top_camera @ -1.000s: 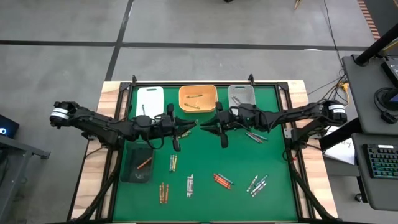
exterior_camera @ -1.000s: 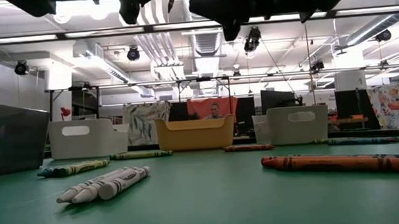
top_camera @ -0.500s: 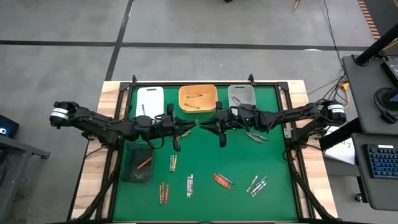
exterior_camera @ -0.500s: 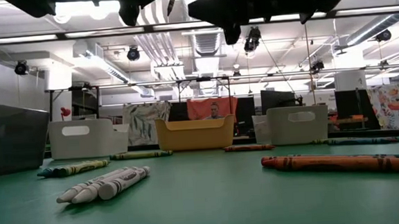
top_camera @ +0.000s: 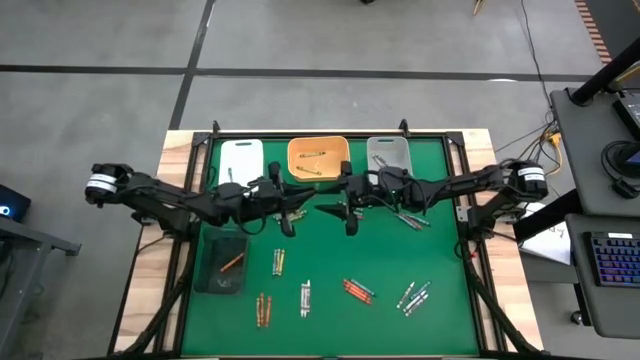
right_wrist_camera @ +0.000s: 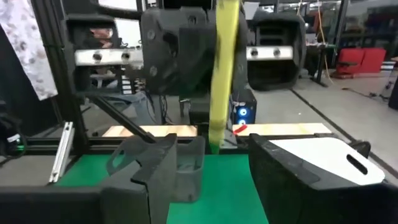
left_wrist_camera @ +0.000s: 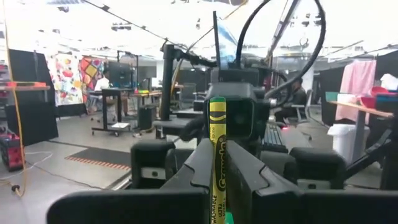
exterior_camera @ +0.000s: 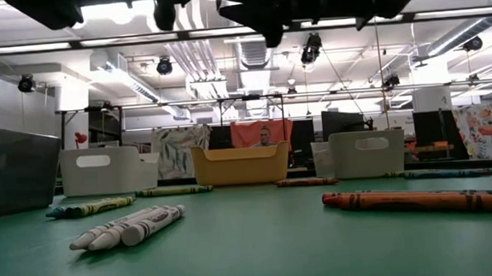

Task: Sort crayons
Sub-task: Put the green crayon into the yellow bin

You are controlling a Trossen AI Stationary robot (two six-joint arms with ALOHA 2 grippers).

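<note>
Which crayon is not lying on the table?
The yellow crayon, pinched upright in the left pincer. All the other crayons lie flat on the green table or in trays.

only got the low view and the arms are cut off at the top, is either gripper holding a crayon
observer: yes, the left gripper is shut on a yellow crayon, which stands upright between its fingers.
operator: and the right one
observer: the right gripper is open, with its fingers spread either side of that same crayon.
operator: where over the table is this
observer: in the high view the two grippers meet tip to tip above the green mat, just beside the orange tray.
</note>
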